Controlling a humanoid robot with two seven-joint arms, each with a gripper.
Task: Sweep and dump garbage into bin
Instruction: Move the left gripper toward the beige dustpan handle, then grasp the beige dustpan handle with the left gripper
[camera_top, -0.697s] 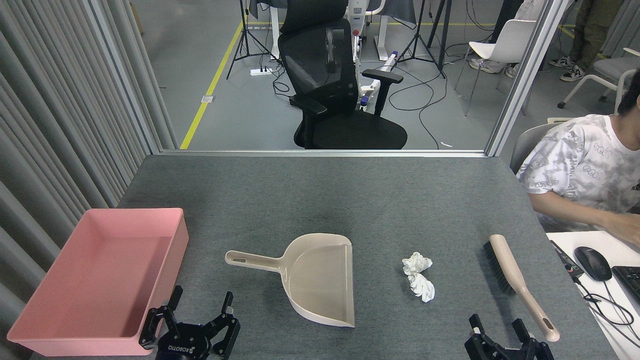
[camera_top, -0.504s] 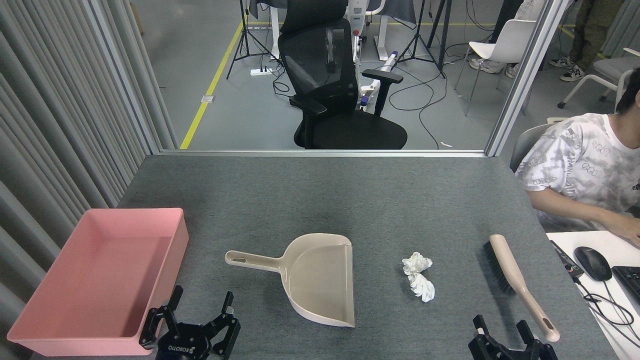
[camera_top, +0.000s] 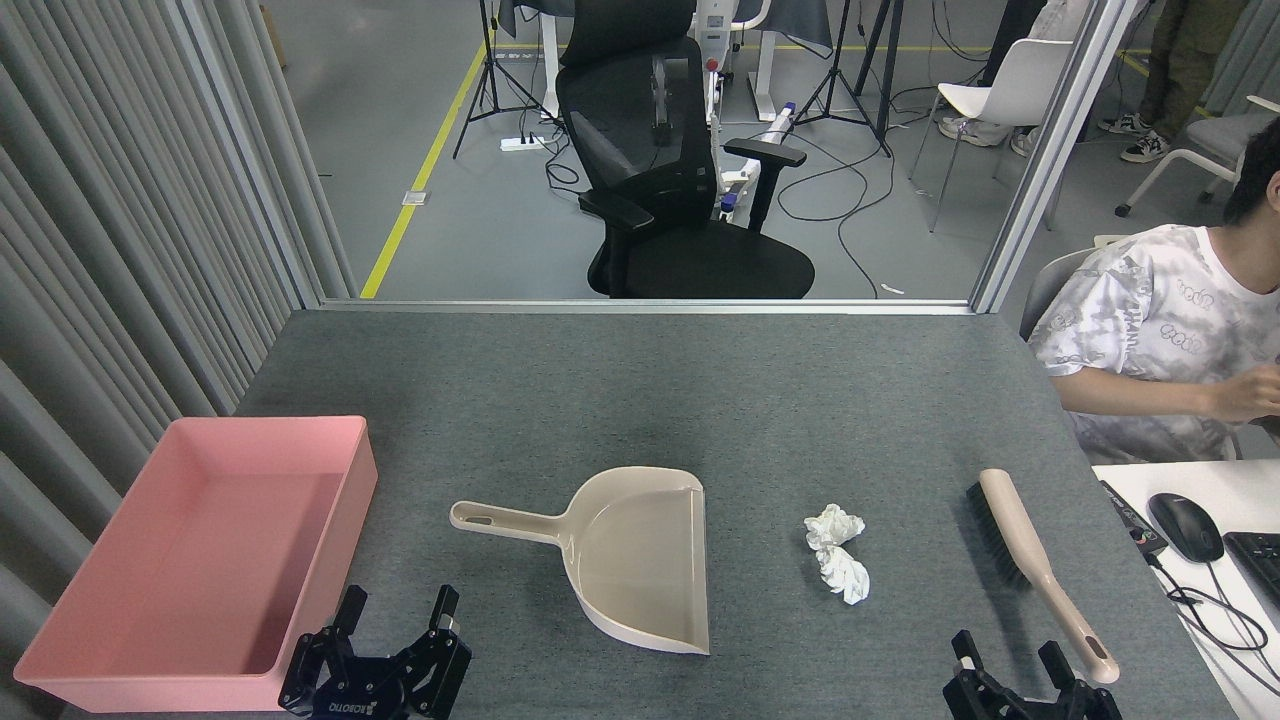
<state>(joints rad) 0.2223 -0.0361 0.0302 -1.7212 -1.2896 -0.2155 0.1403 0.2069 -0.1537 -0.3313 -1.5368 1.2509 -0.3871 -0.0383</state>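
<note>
Left end effector (camera_top: 396, 610), shifted, labelled "ROBOTIQ"

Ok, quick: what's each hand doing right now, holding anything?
Left hand: open, empty, near the pink bin.
Right hand: open, empty, just beside the brush handle, not gripping it.

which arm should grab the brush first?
Right. The right gripper sits open just beside the brush handle's near end, at the table's right. The left gripper, also open, is far across, between the bin and the dustpan, better placed for the dustpan handle.
</note>
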